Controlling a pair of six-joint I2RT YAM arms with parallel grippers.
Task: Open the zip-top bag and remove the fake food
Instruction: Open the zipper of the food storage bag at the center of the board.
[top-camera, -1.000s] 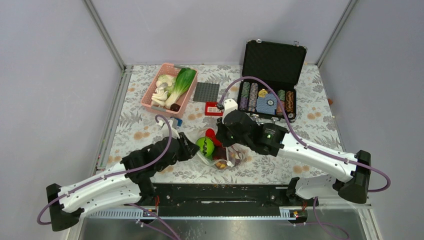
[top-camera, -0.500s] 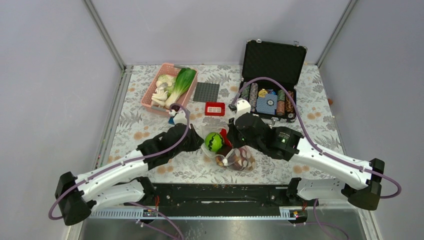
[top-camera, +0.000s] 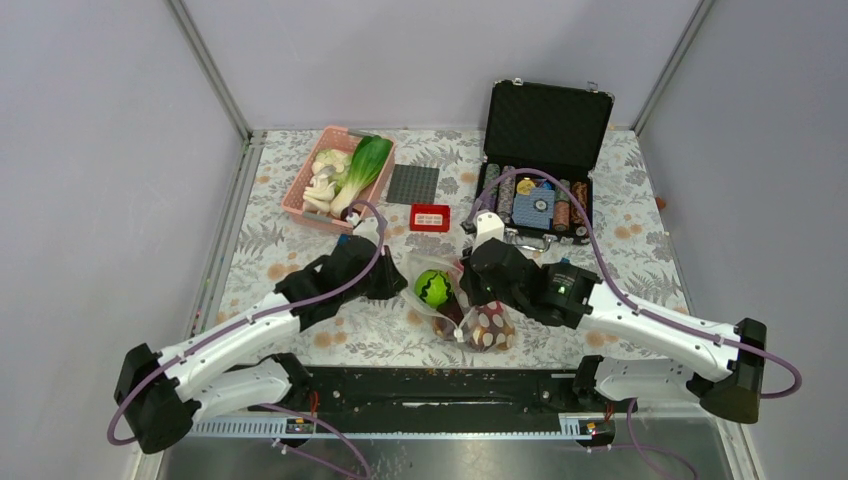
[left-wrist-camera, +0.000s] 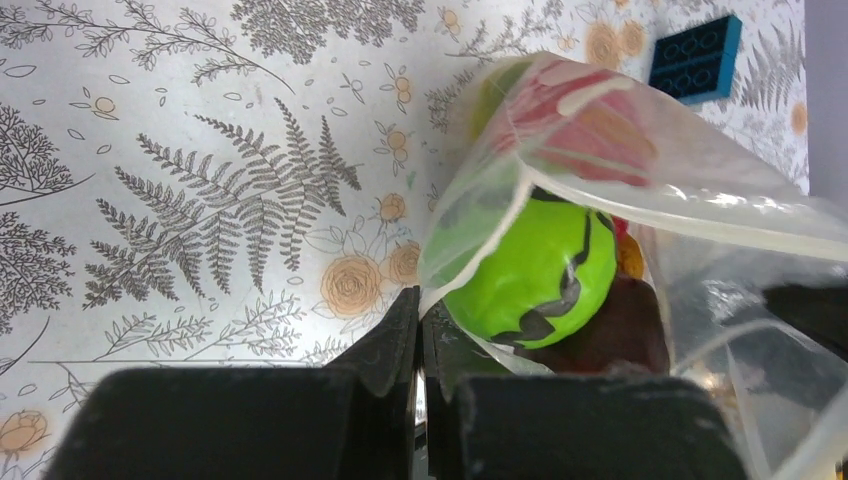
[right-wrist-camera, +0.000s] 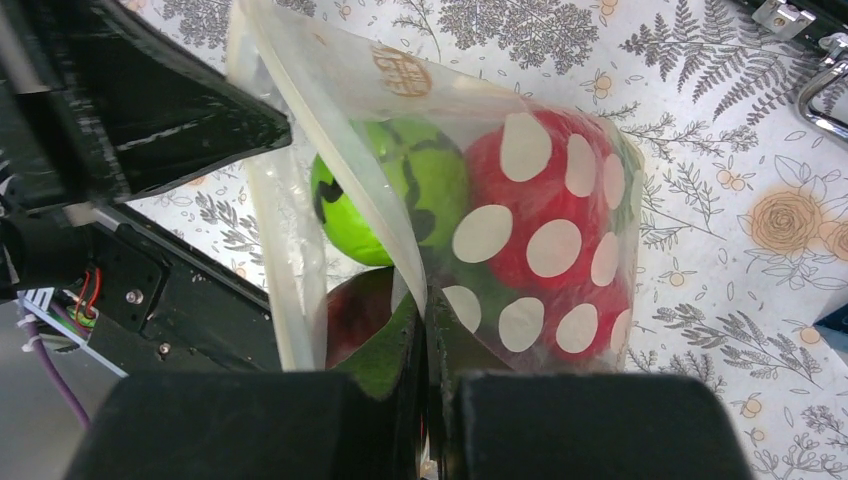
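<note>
Floral-patterned table (top-camera: 270, 250) carries the zip-top bag (top-camera: 488, 326) at its middle, toward the near edge, between the two arms, with its mouth parted. The left gripper (left-wrist-camera: 420, 305) is clamped on the bag's left lip, and the right gripper (right-wrist-camera: 423, 312) is pinched on the opposite lip. The fake food (right-wrist-camera: 540, 230) lies inside the bag, with the green striped melon (top-camera: 433, 288) at the mouth and red and maroon pieces beside it.

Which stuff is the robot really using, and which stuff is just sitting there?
For the job: zip-top bag; fake food inside it; left gripper and right gripper, both pinching the bag's edge.

Just lying about: pink basket; poker-chip case; red box; grey plate; blue brick.
</note>
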